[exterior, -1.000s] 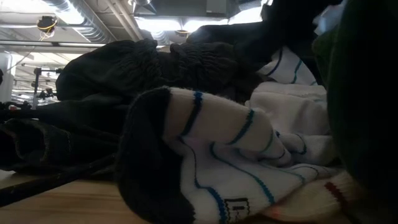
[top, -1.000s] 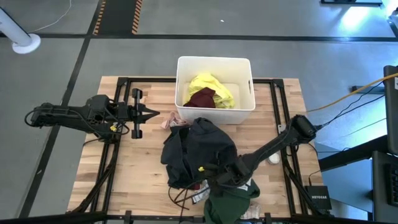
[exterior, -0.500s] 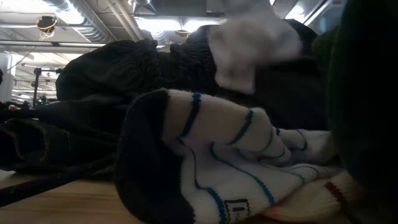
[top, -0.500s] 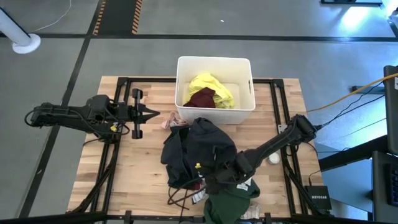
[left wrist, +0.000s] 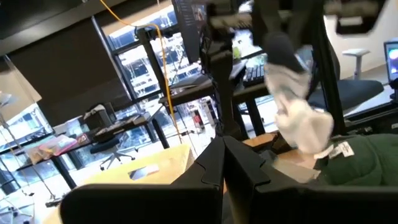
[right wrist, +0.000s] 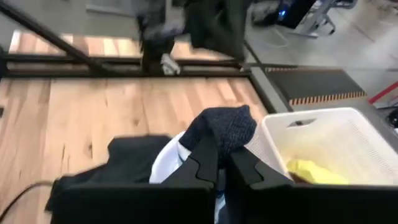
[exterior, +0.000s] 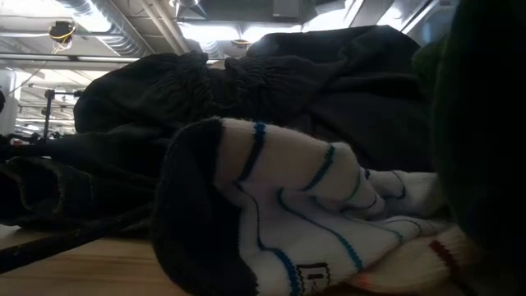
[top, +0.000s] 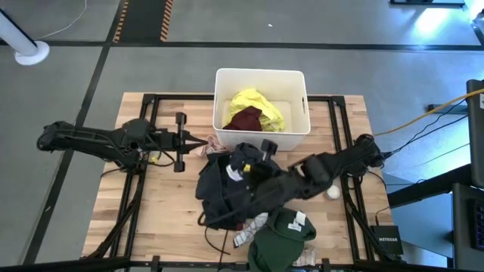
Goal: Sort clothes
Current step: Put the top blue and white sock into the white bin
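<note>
My right gripper (right wrist: 222, 163) hangs over the clothes pile, near the white bin (top: 302, 83), shut on a white sock with a dark knit end (right wrist: 221, 127). Under it lie black garments (top: 227, 193), a dark green garment (top: 283, 242) with a white label, and a blue-striped white sock (exterior: 271, 222) resting on the wood at the near edge. A yellow garment (top: 253, 104) and a maroon one (top: 246, 119) lie in the bin. My left gripper (top: 206, 141) is shut on nothing, above the table left of the pile. My right gripper pinches the sock between its two fingers, just behind the dark knit end (right wrist: 217, 140), which sticks out past the fingertips. The fingers come slanting down from the table's right. The white part (left wrist: 301, 118) hangs slack below them, clear of the pile.
A small white ball (top: 333, 193) lies on the wood at the right, under my right arm. Black frame rails (top: 144, 189) run along the table's sides. Bare wood (top: 159, 204) shows left of the pile.
My right gripper has risen from the near side of the pile and gone toward the bin, lifting the white sock clear; the sock now hangs below it. My left gripper has moved a little toward the table's right, closer to the pile.
</note>
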Controlling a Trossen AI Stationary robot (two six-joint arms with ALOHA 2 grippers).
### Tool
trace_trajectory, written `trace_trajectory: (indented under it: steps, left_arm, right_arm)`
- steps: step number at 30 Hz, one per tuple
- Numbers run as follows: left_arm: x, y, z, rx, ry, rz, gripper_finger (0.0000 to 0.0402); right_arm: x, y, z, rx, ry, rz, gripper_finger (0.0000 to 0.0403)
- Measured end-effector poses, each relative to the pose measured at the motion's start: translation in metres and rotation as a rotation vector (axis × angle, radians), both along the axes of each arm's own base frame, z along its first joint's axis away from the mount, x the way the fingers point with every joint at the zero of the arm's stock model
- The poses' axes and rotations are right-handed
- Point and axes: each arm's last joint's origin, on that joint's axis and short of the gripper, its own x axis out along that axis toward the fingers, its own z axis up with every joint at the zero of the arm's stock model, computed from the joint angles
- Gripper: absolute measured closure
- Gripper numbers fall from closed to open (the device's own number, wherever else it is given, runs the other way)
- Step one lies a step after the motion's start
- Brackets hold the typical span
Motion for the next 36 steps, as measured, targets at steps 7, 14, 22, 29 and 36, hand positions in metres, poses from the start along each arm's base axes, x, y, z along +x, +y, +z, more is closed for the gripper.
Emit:
trace_trajectory:
  steps: [7, 14, 22, 29, 36]
  left_arm:
    - [0.019, -0.002, -0.002, -0.112, 0.000, -0.033, 0.0356]
    - [0.038, -0.005, 0.001, -0.168, 0.037, -0.109, 0.0268]
    - [0.055, -0.006, -0.004, -0.172, 0.034, -0.123, 0.0232]
    - [0.058, -0.007, -0.006, -0.162, 0.028, -0.148, 0.0243]
    - [0.058, -0.009, -0.004, -0.137, 0.020, -0.204, 0.0278]
  right_arm:
    - [0.007, -0.025, 0.007, -0.028, 0.000, -0.035, 0.0382]
    - [0.013, -0.037, 0.007, -0.023, 0.014, -0.027, 0.0392]
    - [0.013, -0.036, 0.006, -0.029, 0.019, -0.020, 0.0388]
    - [0.013, -0.036, 0.006, -0.030, 0.020, -0.020, 0.0385]
    - [0.015, -0.035, 0.007, -0.030, 0.007, -0.016, 0.0384]
